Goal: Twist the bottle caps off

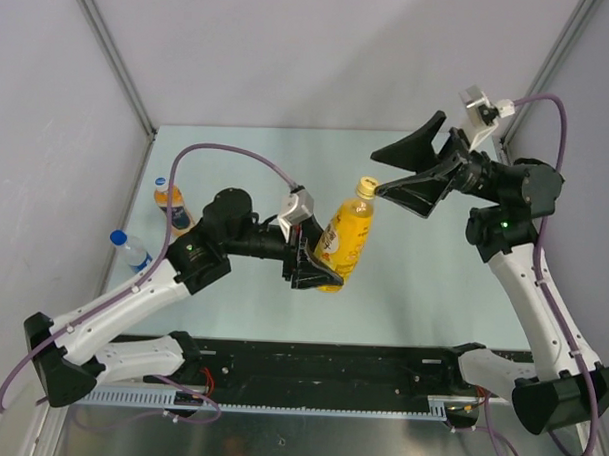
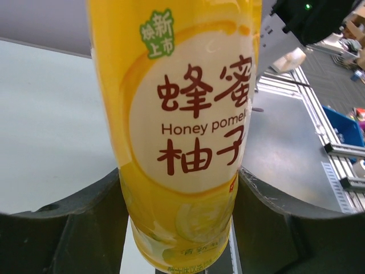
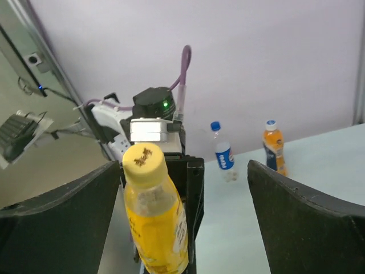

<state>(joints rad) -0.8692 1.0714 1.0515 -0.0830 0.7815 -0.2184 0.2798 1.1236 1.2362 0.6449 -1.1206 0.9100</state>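
Left gripper (image 1: 318,266) clamps the tall yellow bottle (image 1: 348,228); right gripper (image 1: 379,174) (raised, jaws spread wide) faces it.

Yellow cap (image 1: 366,187), yellow bottle (image 1: 342,239), red-lettered label (image 2: 188,120)

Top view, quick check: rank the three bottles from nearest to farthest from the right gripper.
1. Tall yellow bottle: mid-table, held by the left gripper, its yellow cap right at the open right gripper.
2. Short orange bottle: far left, by the wall.
3. Clear water bottle: left edge, closer to the arm bases.
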